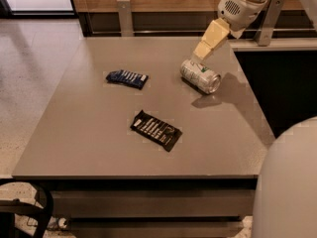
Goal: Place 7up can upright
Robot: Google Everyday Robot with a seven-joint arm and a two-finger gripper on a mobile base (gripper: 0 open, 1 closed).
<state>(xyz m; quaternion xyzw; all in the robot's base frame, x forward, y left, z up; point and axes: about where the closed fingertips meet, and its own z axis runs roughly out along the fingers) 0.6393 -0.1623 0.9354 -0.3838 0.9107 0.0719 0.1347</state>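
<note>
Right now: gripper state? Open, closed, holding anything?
Gripper: open or closed cannot be told; holding nothing. Its tip is at the far end of the 7up can, which lies on its side on the table.

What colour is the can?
Silvery white, green marks, camera view; gripper at far end of the can.
</note>
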